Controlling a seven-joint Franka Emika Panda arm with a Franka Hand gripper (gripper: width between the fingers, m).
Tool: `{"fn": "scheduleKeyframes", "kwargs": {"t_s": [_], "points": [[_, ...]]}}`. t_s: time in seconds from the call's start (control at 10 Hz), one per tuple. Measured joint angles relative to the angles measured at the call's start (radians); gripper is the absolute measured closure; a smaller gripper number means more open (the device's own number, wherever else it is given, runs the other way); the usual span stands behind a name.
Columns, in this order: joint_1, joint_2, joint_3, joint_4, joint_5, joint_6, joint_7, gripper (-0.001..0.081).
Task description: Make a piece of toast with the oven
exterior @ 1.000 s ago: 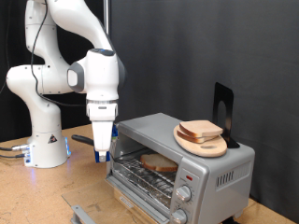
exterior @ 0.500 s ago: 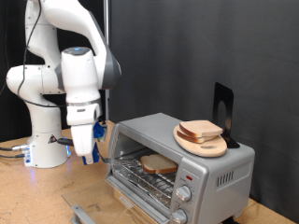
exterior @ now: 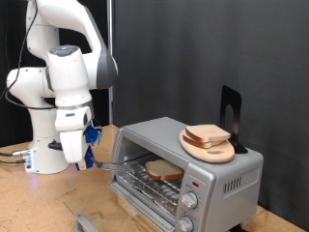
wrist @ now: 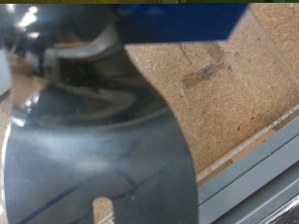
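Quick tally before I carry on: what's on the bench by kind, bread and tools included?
Oven: 1
Bread slice inside the oven: 1
Stack of bread slices on the oven's top: 1
Wooden plate under the stack: 1
Metal spatula: 1
Gripper, at the oven's exterior-view left: 1
Total: 6

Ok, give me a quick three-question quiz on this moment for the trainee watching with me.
1. True or false: the oven door is shut.
2. Where is the piece of toast? A) on the wire rack inside the oven B) on the board on top of the oven C) on the table
3. Fill in: the tool, at the exterior view's left of the oven, holds a metal ____.
Key: 1 false, it hangs open; 2 A; 3 spatula.
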Motion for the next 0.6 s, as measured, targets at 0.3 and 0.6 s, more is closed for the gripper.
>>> {"fn": "scheduleKeyframes", "kwargs": {"t_s": [0.3, 0.6], "points": [[-0.007, -0.009, -0.056, 0.046, 0.041, -0.121, -0.058, 0.0447], [-0.007, -0.048, -0.109, 0.147, 0.109, -0.314, -0.12, 0.0447]]}}
